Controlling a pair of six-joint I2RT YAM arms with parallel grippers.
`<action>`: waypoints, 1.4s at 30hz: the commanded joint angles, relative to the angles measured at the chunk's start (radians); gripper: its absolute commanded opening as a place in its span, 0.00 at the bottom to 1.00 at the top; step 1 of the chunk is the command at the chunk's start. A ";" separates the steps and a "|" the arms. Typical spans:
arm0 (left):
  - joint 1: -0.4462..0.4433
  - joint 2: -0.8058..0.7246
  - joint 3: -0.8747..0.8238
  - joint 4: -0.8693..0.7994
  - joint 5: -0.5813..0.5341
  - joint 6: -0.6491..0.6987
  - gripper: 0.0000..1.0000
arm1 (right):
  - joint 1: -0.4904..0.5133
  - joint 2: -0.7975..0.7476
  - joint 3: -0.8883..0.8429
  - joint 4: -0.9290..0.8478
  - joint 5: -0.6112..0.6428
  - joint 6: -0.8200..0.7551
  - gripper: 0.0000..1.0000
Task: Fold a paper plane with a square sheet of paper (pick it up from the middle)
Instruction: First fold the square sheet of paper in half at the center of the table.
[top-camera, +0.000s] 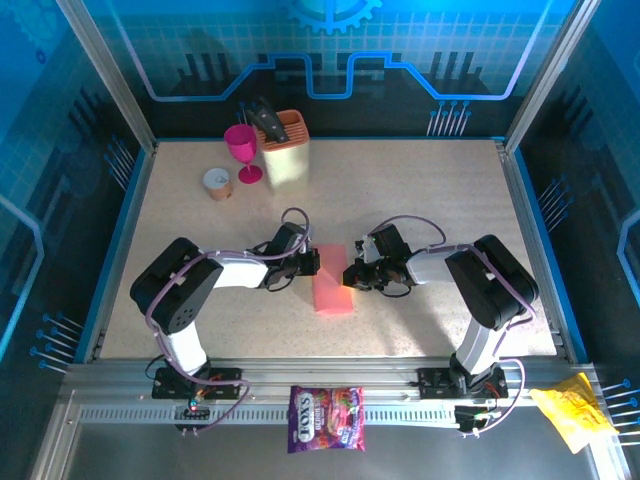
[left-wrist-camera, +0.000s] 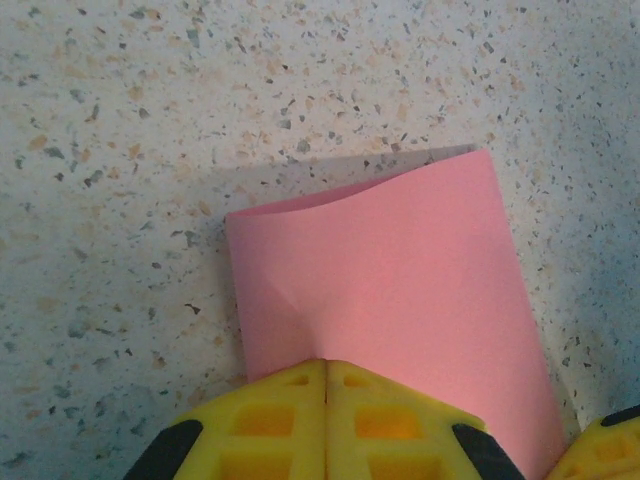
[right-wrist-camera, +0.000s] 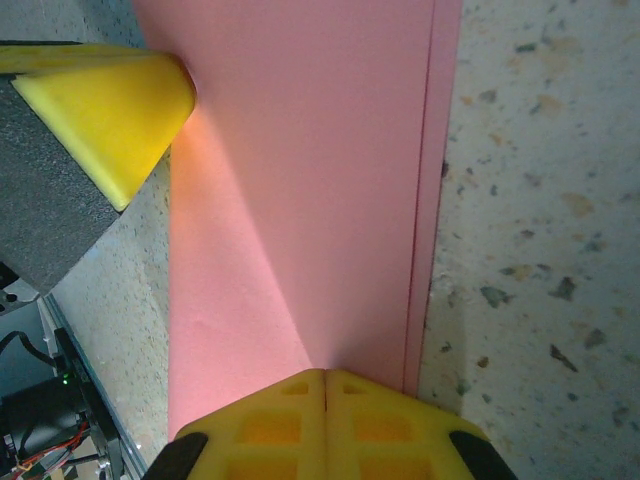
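Note:
The square sheet of paper (top-camera: 332, 285), plain pink, lies on the speckled table folded over into an upright rectangle. Its two layers sit slightly offset along one long edge (right-wrist-camera: 432, 200). The top layer bows up a little at the far end (left-wrist-camera: 350, 200). My left gripper (top-camera: 312, 262) (left-wrist-camera: 326, 362) is shut, its yellow tips resting on the paper's upper left part. My right gripper (top-camera: 352, 275) (right-wrist-camera: 326, 373) is shut too, tips on the paper's right side, facing the left fingers (right-wrist-camera: 110, 110). I cannot tell whether either one pinches a layer. A paper plane is out of view.
At the back left stand a beige knife block (top-camera: 285, 150), a magenta goblet (top-camera: 243, 150) and a small round cup (top-camera: 218, 183). A purple candy bag (top-camera: 326, 417) and a yellow wrapper (top-camera: 572, 412) lie on the metal front rail. Blue walls enclose the table.

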 joint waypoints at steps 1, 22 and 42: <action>0.012 -0.010 -0.030 -0.070 -0.015 -0.015 0.08 | 0.033 0.174 -0.069 -0.089 0.233 -0.041 0.00; 0.062 -0.018 0.166 -0.194 0.114 0.104 0.04 | 0.034 0.180 -0.044 -0.108 0.234 -0.044 0.00; 0.107 0.101 0.167 -0.171 0.066 0.135 0.02 | 0.034 0.188 -0.050 -0.101 0.234 -0.043 0.00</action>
